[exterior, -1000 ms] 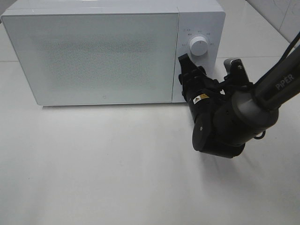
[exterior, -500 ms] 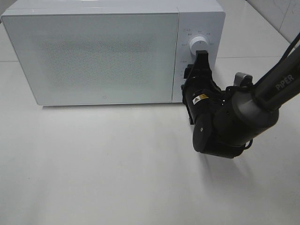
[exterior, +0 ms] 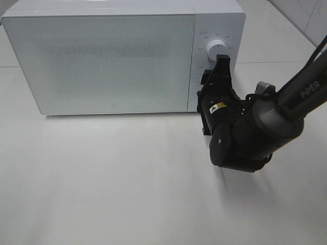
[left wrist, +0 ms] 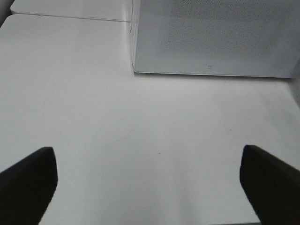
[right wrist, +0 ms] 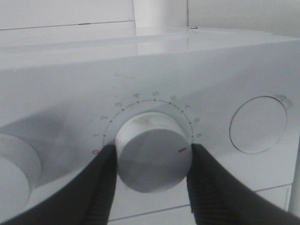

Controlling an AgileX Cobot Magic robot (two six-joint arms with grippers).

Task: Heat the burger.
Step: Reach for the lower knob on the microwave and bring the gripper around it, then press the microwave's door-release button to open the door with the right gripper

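Now the right fingers pinch the round white timer dial on both sides; twist it squarely, no slipping. Left fingers gape wide, empty.

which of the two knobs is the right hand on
The numbered knob with the red mark, clasped by the right hand; the other knob sits beside it, untouched.

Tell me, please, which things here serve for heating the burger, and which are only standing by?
In use:
- microwave, door shut
- numbered dial
- right gripper, closed on that dial
The burger is not in view.

Standing by:
- left gripper, open above the table
- upper dial
- round button
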